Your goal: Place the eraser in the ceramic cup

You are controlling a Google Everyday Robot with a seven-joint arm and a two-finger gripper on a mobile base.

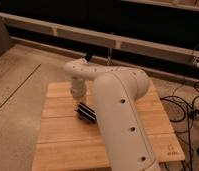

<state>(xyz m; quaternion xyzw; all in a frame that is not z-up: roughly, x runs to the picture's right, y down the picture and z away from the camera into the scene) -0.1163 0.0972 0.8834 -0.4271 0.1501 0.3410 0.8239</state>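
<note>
The eraser (86, 112), a black block with thin pale stripes, lies on the wooden table (58, 135) left of centre. My gripper (79, 103) comes straight down from the white wrist over the eraser's upper-left end and is shut. The eraser rests on the wood. My thick white arm (118, 115) crosses the middle of the view and covers the table's centre and right side. The ceramic cup is hidden or out of view.
The table stands on a speckled floor (18, 85). A long metal rail (143, 42) runs along a dark wall behind it. Black cables (185, 107) lie on the floor to the right, near the table's right edge.
</note>
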